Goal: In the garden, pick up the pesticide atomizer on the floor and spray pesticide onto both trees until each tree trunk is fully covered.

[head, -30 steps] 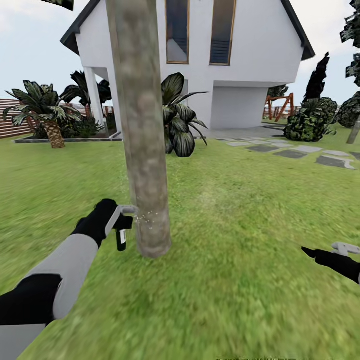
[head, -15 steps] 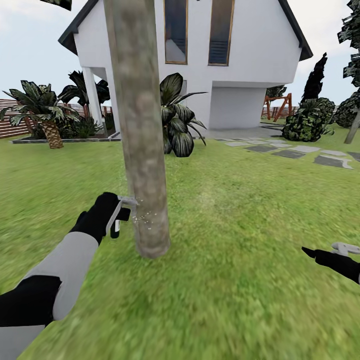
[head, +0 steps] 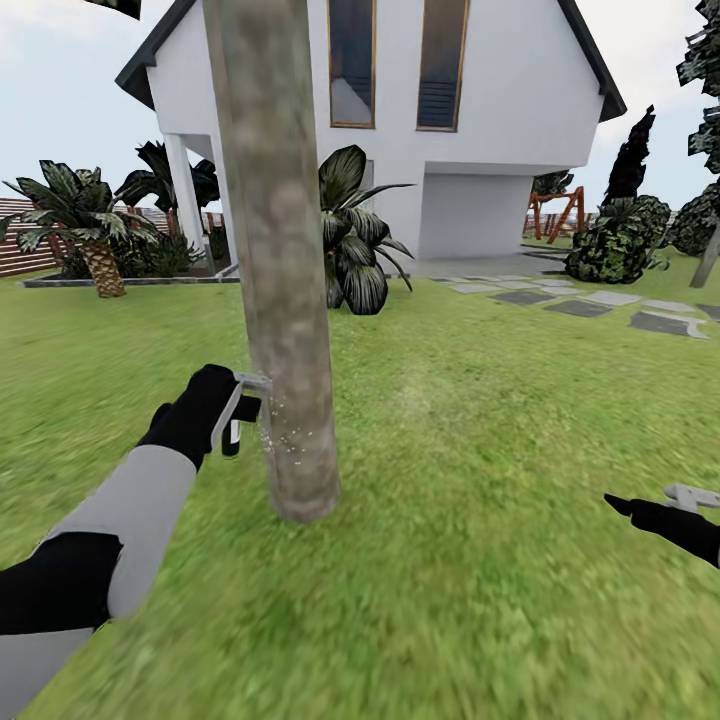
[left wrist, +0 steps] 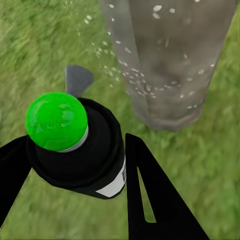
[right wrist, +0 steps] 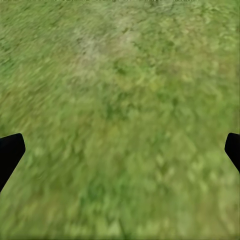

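Observation:
A thick mottled grey-brown tree trunk [head: 280, 300] rises from the lawn straight ahead in the head view. My left gripper [head: 232, 418] is shut on the pesticide atomizer [head: 238, 432] just left of the trunk's lower part. White droplets [head: 276, 432] speckle the bark beside the nozzle. In the left wrist view the atomizer [left wrist: 85, 155] is a black bottle with a green cap [left wrist: 56, 120] and a grey nozzle [left wrist: 78, 80], held between black fingers [left wrist: 150, 200], and the tree trunk [left wrist: 170, 60] shows flecks of spray. My right gripper [head: 650, 500] hovers open low over grass at the far right.
Behind the trunk stand a white house [head: 480, 120] and a dark broad-leaf plant [head: 355, 240]. A short palm [head: 85, 230] and wooden fence [head: 25, 250] are at the left. Stepping stones [head: 590, 305] and a shrub [head: 615, 245] are at the right. Lawn [right wrist: 120, 115] surrounds me.
My left gripper has carried the atomizer a little higher up along the trunk, still spraying. The right arm has stayed put.

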Tool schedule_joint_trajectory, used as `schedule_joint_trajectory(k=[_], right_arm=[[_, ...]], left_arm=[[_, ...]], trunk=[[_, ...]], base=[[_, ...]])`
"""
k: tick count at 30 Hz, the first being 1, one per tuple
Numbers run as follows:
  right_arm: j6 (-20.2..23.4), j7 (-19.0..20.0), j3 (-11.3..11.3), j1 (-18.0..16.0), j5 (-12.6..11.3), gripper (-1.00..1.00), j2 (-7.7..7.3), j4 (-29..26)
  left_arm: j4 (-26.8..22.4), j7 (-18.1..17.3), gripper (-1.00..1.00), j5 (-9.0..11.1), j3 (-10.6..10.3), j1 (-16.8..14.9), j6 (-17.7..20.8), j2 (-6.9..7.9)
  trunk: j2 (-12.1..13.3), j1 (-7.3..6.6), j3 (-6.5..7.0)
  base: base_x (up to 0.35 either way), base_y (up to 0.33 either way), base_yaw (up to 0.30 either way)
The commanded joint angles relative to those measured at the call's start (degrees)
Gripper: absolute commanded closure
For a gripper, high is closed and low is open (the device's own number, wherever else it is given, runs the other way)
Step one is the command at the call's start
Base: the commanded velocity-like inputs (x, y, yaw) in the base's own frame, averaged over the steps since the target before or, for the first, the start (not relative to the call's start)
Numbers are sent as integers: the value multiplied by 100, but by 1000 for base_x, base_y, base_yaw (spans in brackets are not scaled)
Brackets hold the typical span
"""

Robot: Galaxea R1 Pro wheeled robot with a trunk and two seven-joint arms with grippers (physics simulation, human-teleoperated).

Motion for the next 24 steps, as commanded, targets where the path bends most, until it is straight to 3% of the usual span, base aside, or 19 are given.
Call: schedule_joint_trajectory(k=[1,4,14,21,24], right_arm=[[0,0,0,0,0,-100,0,0],[0,1,0,0,0,-100,0,1],[0,1,0,-1,0,-100,-4,0],[0,1,0,0,0,-100,-9,0],[0,1,0,0,0,-100,-9,1]], left_arm=[[1,0,100,0,0,-74,0,-3],[6,0,100,6,0,-494,128,-13],[17,-6,100,24,3,-1295,175,-95],[81,-8,100,35,-14,-1325,173,-82],[363,-9,100,35,-12,-1309,164,75]], trunk=[[0,0,0],[0,0,0],[0,0,0],[0,0,0],[0,0,0]], base=[[0,0,0],[0,0,0],[0,0,0],[0,0,0],[0,0,0]])
